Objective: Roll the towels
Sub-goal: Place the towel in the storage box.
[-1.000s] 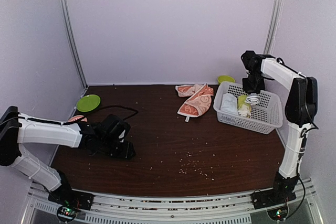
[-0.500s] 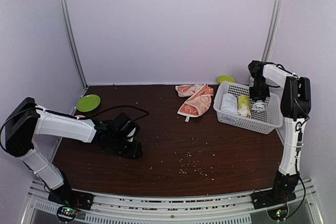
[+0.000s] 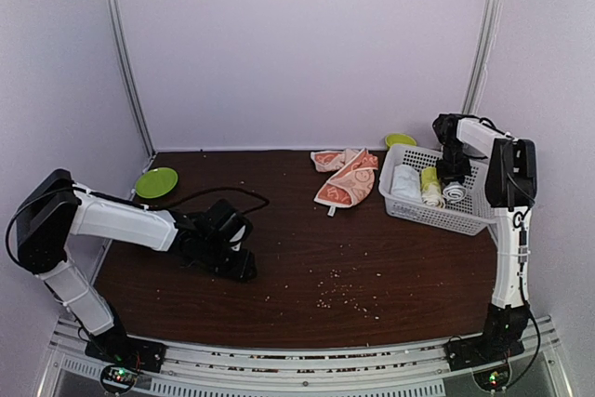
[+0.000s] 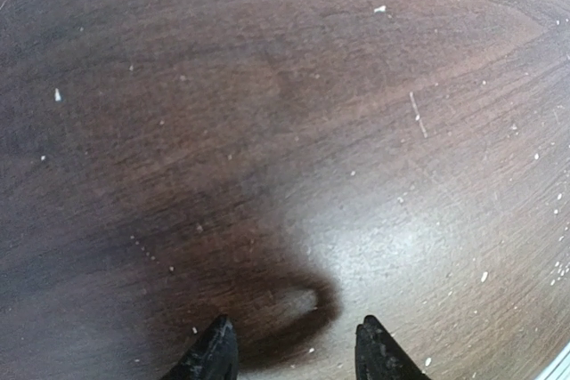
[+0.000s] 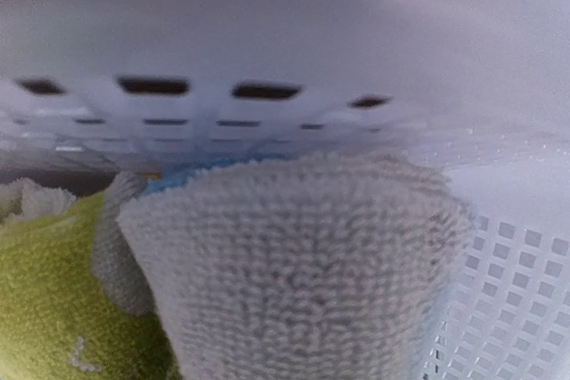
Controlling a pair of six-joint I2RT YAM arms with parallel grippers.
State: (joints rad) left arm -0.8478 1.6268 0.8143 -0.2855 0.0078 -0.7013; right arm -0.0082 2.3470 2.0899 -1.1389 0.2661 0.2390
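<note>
The orange towel with cream patterns (image 3: 349,177) lies crumpled and unrolled on the table at the back centre. The light blue towel is a tight roll (image 3: 454,192), whitish on its outside, in the white basket (image 3: 465,218). My right gripper (image 3: 453,172) reaches down into the basket, right on this roll. In the right wrist view the roll (image 5: 294,264) fills the lower middle with a blue edge showing, and it hides the fingers. My left gripper (image 3: 244,267) is low over bare table at the left, open and empty (image 4: 296,353).
The basket also holds a plain white roll (image 3: 405,183) and a yellow-green roll (image 3: 430,188), which also shows in the right wrist view (image 5: 44,309). A green plate (image 3: 156,181) lies at the far left, another (image 3: 400,139) behind the basket. Crumbs (image 3: 344,297) dot the table's front.
My right gripper has come down from above the basket into it with the blue towel roll. My left gripper has slid a little to the right over the table.
</note>
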